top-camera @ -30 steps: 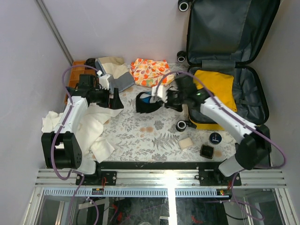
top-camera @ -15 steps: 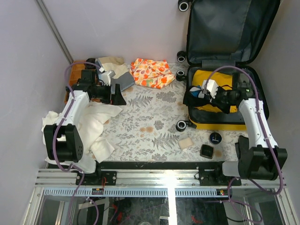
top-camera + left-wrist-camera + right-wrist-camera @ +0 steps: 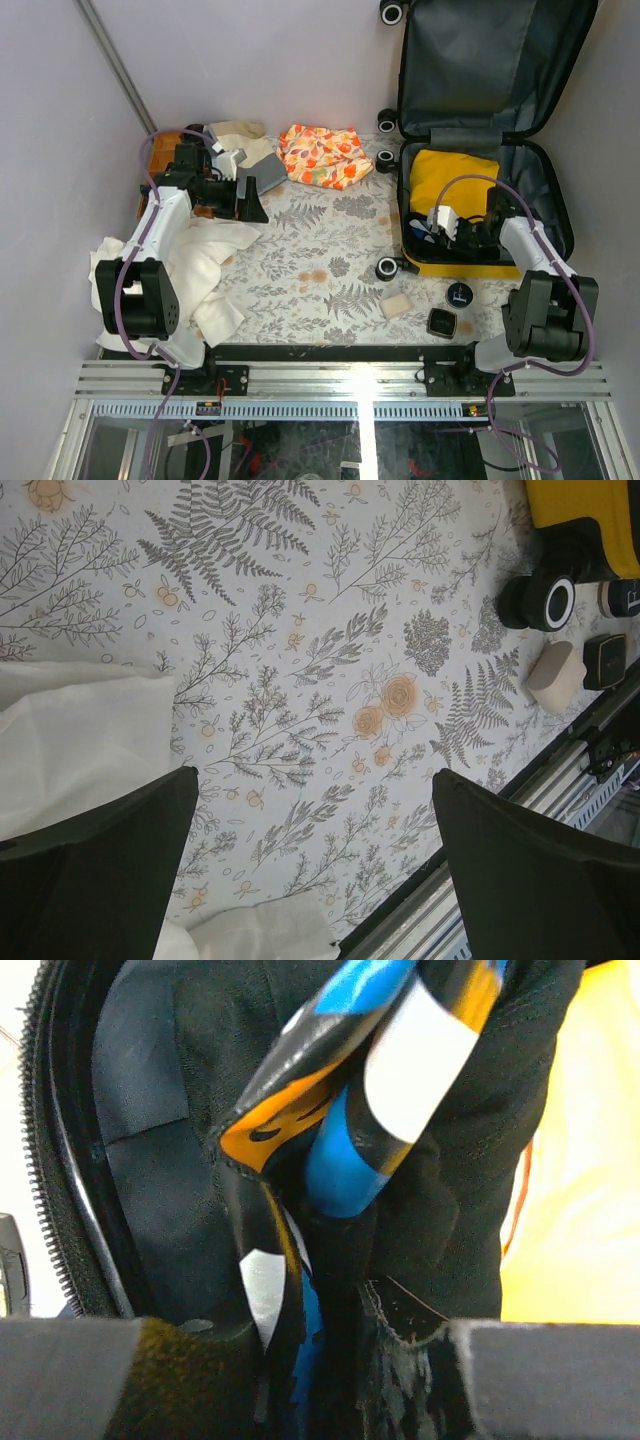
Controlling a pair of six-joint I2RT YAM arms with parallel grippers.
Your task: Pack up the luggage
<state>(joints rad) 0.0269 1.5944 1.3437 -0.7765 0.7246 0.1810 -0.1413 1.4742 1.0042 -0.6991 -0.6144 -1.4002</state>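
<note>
- Top external view, from the left: the orange tray [image 3: 160, 152] is sitting at the far left edge, and my left gripper [image 3: 250, 200] is hovering just beside it over the fern-print tablecloth [image 3: 300, 630]. Its fingers are spread wide with nothing between them.
- White cloths [image 3: 195, 262] are lying heaped under my left arm, and folded beige and grey clothes [image 3: 250, 150] are waiting just past that gripper.
- An orange floral garment [image 3: 322, 155] is lying mid-table, not yet packed.
- A beige soap bar [image 3: 398, 305], a black square box [image 3: 441, 321] and a round tin [image 3: 460, 295] are sitting near the front edge, outside the case.
- The luggage [image 3: 480, 60] is lying open at the right, with a yellow garment [image 3: 450, 178] already inside.
- My right gripper [image 3: 345, 1360] is reaching down inside the case with a dark blue-and-orange printed garment [image 3: 440, 1160] bunched between its fingers. I cannot tell whether it is pinching or letting go.
- Judging by this, I am only partway through, and my right arm is crowding the case opening.
</note>
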